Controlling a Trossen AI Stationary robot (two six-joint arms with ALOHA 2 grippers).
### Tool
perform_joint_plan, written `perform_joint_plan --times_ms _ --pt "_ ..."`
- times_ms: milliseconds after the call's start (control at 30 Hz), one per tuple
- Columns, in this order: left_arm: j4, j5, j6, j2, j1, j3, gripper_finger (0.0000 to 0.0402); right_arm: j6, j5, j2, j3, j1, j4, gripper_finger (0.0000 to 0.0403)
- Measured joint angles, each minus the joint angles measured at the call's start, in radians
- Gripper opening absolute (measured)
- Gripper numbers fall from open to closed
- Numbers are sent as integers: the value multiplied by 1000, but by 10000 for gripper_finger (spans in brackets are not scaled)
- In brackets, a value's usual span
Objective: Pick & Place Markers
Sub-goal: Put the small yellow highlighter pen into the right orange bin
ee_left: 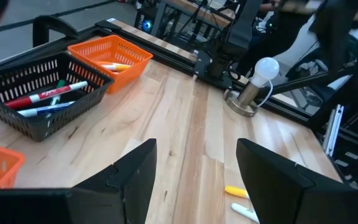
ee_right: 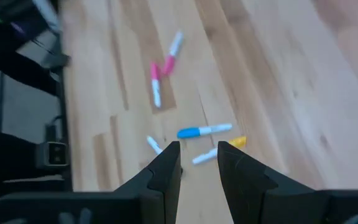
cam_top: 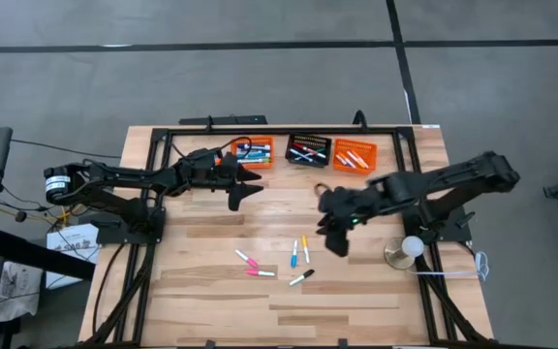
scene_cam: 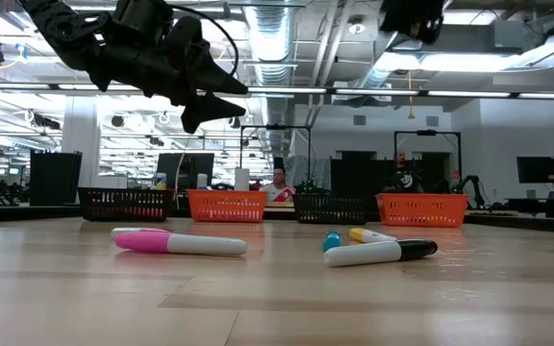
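Note:
Several markers lie loose on the wooden table: two pink-capped ones [cam_top: 253, 266], a blue one [cam_top: 294, 255], a yellow one [cam_top: 305, 249] and a black-capped one [cam_top: 301, 277]. In the low view the pink-capped [scene_cam: 176, 242] and black-capped [scene_cam: 383, 252] markers lie flat. My right gripper [cam_top: 335, 236] hovers just right of them, open and empty; its wrist view shows its fingers [ee_right: 197, 167] above the blue marker [ee_right: 204, 131]. My left gripper [cam_top: 246, 184] is open and empty in the air near the left orange basket [cam_top: 255, 152]; it also shows in its wrist view [ee_left: 197, 180].
Four slatted baskets, some with markers, stand along the far edge: black, orange, black [cam_top: 308, 150] and orange [cam_top: 354, 155] from left to right. A white bulb on a round metal base [cam_top: 410, 249] stands at the table's right. A dark frame [cam_top: 163, 145] borders the table.

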Motion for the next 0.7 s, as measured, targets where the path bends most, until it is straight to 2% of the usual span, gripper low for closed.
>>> perform_joint_plan --times_ms 100,400,567,700 --pt "0 -1 10 0 0 0 220 56 -18 84 0 -7 0 96" --pt "0 -3 12 0 0 0 220 191 -216 285 -1 -40 0 96" --pt "-1 -3 12 0 0 0 220 251 -263 360 -1 -39 31 102" --pt "-4 -3 13 0 0 0 220 314 -265 408 0 -39 74 126"
